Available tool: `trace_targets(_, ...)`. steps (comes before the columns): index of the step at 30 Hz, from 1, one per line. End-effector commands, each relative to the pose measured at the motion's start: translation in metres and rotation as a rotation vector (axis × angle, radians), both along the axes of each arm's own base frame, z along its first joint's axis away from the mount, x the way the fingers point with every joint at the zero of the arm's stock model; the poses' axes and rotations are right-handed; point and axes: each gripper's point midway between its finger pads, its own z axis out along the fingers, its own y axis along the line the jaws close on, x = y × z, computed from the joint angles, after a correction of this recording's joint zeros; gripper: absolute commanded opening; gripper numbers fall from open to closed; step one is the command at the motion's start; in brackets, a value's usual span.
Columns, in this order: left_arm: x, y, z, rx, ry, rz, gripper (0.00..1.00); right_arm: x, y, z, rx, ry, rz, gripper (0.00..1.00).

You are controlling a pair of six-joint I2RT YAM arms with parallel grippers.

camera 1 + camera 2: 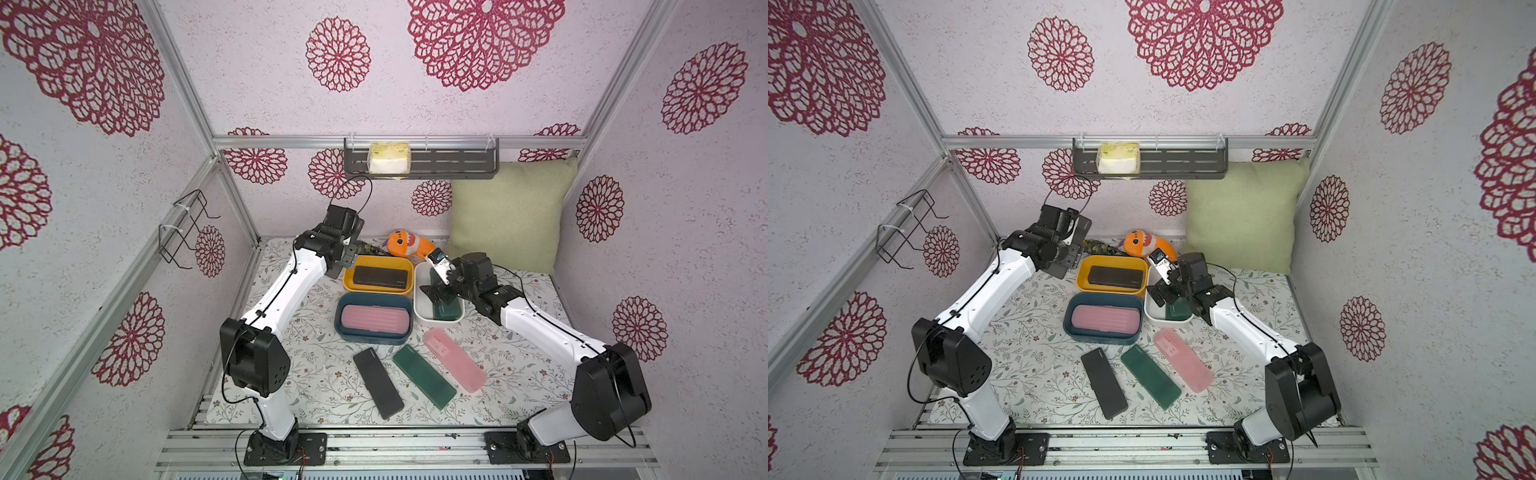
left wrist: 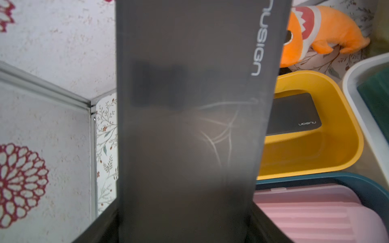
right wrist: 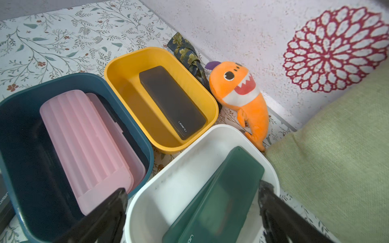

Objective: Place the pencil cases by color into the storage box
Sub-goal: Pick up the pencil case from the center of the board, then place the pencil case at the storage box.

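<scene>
Black pencil case (image 2: 189,126), matte and long, is clamped steeply tilted in my left gripper (image 1: 348,251), beside the yellow tub (image 1: 376,291) where a second black case (image 1: 380,276) lies. Released at this angle it could catch the rim or wedge on end. Two pink cases (image 1: 374,322) fill the blue tub (image 1: 338,316); a loose black case (image 1: 378,382), loose green case (image 1: 424,376) and loose pink case (image 1: 455,359) lie on the table (image 1: 316,374). In the white tub (image 3: 179,183) a tilted green case (image 3: 221,193) sits under my right gripper (image 1: 438,284), jaws wide apart, empty.
</scene>
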Motion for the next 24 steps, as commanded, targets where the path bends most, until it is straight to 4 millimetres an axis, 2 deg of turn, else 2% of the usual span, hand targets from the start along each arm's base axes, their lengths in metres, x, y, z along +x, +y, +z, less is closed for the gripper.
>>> trace_targets(1,0.022,-0.019,0.011,0.106,-0.055,-0.237,0.36,0.000,-0.009,0.024,0.063,-0.046,-0.027,0.99)
trace_targets(4,0.029,-0.036,0.006,0.144,-0.064,-0.399,0.34,-0.002,-0.017,0.024,0.066,-0.050,-0.046,0.99)
trace_targets(5,0.027,-0.045,0.001,0.157,-0.053,-0.484,0.28,-0.002,-0.019,0.023,0.066,-0.051,-0.050,0.99)
trace_targets(6,0.026,-0.051,-0.005,0.173,-0.049,-0.556,0.28,-0.003,-0.021,0.022,0.065,-0.049,-0.054,0.99)
trace_targets(11,0.037,-0.064,-0.015,0.192,-0.060,-0.687,0.32,-0.001,-0.029,0.019,0.051,-0.042,-0.081,0.99)
trace_targets(12,0.040,-0.069,-0.037,0.186,-0.008,-0.722,0.33,-0.001,-0.030,0.019,0.050,-0.042,-0.084,0.99)
trace_targets(20,0.044,-0.085,-0.091,0.162,0.132,-0.909,0.34,0.003,-0.041,0.016,0.028,-0.036,-0.119,0.99)
trace_targets(24,0.045,-0.085,-0.121,0.190,0.182,-0.966,0.34,0.006,-0.047,0.014,0.017,-0.031,-0.139,0.99)
